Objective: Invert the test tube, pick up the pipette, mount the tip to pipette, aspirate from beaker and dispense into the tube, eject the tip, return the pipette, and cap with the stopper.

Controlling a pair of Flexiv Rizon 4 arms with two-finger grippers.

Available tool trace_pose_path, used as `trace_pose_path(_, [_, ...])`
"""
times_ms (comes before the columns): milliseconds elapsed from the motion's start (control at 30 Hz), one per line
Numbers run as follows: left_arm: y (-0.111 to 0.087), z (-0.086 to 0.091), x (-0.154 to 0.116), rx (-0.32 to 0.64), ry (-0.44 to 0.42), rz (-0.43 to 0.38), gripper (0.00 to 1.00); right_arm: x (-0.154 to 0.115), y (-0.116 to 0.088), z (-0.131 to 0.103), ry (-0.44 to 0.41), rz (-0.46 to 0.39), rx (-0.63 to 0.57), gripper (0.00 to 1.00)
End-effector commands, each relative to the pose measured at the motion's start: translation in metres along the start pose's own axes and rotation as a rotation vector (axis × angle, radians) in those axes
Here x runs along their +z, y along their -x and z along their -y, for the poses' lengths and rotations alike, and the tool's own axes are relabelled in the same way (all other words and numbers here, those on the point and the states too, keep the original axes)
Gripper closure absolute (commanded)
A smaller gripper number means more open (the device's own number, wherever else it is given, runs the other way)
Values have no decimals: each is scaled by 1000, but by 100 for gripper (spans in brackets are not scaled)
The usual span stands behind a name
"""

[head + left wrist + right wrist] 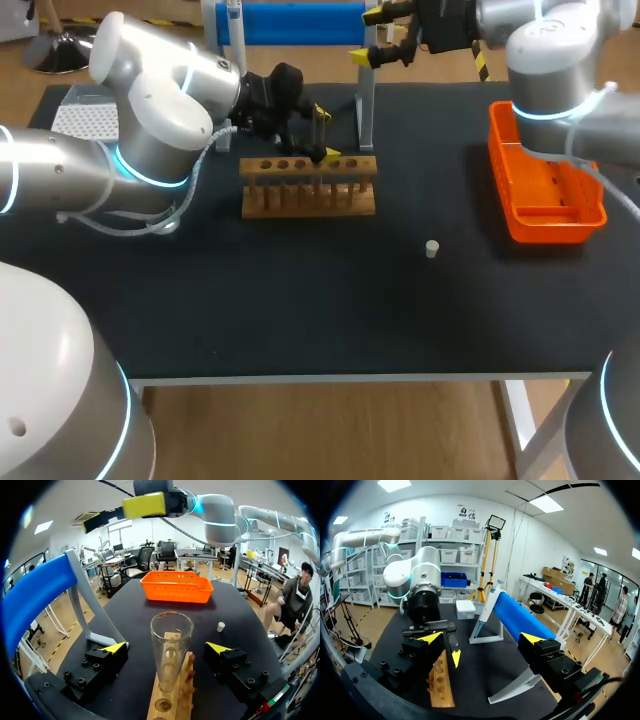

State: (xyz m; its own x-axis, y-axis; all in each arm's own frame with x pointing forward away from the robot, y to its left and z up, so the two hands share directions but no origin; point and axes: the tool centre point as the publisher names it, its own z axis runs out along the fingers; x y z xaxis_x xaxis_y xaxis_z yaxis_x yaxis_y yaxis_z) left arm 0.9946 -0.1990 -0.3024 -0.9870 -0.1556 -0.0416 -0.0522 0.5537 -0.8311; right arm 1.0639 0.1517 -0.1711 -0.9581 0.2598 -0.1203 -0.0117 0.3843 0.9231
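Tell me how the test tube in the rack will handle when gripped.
The test tube looks thin, clear glass: probably light, fragile, slippery. It stands upright in the wooden rack, so a sideways pull may jam it. Round, likely rolls.

We see the clear glass test tube point(170, 650) upright, mouth up and uncapped, seated in the wooden rack point(308, 185) at mid-table, far side. Small white stopper point(432, 248) sits on the table point(300, 310), near-right of rack, well apart.
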Motion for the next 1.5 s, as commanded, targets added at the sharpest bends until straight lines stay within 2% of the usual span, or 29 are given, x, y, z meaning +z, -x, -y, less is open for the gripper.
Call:
trace_pose_path(33, [0,0,0,-1,2,-1,0,-76,-35,9,-1,18,-14,0])
trace_pose_path(267, [0,0,0,-1,2,-1,0,-144,-84,30,9,22,-12,0])
trace_pose_path(400, [0,0,0,-1,2,-1,0,-167,-112,51,19,30,19,0])
trace_pose_path(533, [0,0,0,-1,2,-1,0,-177,-135,74,12,48,18,0])
trace_pose_path(833, [0,0,0,-1,2,-1,0,-177,-174,134,-12,74,46,0])
trace_pose_path(1133, [0,0,0,-1,2,-1,0,-164,-211,178,-30,49,78,0])
trace_pose_path(1333, [0,0,0,-1,2,-1,0,-150,-223,203,-34,39,96,0])
trace_pose_path(1500, [0,0,0,-1,2,-1,0,-139,-222,219,-41,63,125,0])
